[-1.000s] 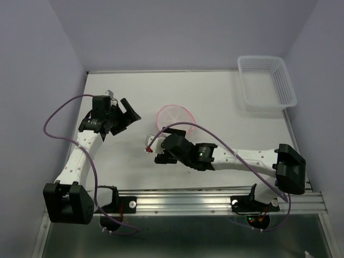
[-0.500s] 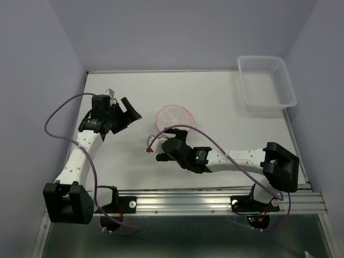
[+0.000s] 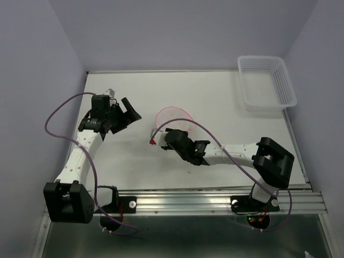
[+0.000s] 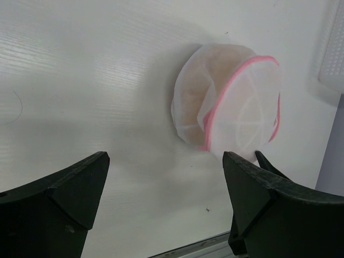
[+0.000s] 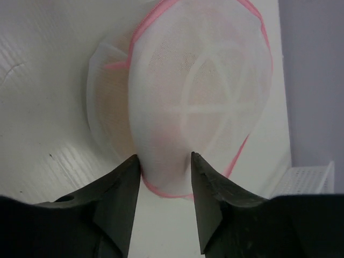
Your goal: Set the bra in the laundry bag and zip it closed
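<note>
Beige showing through white mesh: bra [image 4: 201, 80] already inside laundry bag [image 3: 174, 118], mid-table [image 3: 226, 97], propped on edge with lid flap ajar; likely left so to keep pink zipper rim [image 5: 161, 191] reachable; zip judged not yet closed; right gripper [image 5: 164, 157] low at bag's near edge, jaws roughly half open, straddling flap just above rim, mesh apparently brushing both inner faces; cannot tell whether truly pinched; left gripper [image 4: 165, 157] off to left, well apart from bag, spread fully wide, holding nothing; probably kept clear to leave room, or ready to steady bag; white basket [image 3: 290, 88] at far right corner.
</note>
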You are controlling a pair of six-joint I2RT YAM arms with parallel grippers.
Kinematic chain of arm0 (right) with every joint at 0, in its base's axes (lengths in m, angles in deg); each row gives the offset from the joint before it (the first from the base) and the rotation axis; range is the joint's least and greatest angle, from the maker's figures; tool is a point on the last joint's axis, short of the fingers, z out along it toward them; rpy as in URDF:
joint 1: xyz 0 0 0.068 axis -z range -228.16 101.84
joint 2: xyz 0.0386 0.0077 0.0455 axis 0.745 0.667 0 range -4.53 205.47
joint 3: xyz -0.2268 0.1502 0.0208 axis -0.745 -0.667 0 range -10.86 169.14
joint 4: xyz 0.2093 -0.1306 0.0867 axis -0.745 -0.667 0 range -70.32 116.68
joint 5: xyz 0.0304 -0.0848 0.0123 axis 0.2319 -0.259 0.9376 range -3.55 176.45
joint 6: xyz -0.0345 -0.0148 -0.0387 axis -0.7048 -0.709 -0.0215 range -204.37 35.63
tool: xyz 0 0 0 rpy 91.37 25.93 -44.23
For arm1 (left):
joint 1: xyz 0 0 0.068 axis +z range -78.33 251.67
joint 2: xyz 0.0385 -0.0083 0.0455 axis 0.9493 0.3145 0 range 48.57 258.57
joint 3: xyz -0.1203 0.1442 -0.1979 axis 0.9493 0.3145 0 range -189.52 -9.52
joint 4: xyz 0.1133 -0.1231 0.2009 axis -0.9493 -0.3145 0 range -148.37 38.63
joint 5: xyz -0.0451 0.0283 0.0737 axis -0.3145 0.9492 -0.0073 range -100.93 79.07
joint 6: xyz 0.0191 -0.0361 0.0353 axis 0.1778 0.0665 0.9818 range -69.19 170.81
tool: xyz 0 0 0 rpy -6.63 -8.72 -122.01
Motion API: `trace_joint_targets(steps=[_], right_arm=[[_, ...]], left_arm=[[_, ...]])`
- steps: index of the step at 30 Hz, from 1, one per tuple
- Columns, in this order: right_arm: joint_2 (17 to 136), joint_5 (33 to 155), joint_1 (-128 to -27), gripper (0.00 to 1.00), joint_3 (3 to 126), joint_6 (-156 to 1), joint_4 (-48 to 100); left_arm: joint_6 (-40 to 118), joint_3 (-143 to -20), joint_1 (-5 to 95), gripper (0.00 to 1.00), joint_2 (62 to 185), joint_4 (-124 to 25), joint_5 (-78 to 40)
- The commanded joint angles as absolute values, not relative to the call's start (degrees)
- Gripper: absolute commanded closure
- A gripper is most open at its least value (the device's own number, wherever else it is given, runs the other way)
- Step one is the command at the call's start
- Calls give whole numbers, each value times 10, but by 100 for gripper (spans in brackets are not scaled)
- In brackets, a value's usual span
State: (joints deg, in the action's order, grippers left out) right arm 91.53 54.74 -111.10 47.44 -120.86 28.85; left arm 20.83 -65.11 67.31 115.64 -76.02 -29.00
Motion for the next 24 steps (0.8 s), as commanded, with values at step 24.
trace_joint_targets(steps=[24], right_arm=[[812,737,-1021,91,516,-1172,305]], left_arm=[[242,-576,552,1,1050,-580,-374]])
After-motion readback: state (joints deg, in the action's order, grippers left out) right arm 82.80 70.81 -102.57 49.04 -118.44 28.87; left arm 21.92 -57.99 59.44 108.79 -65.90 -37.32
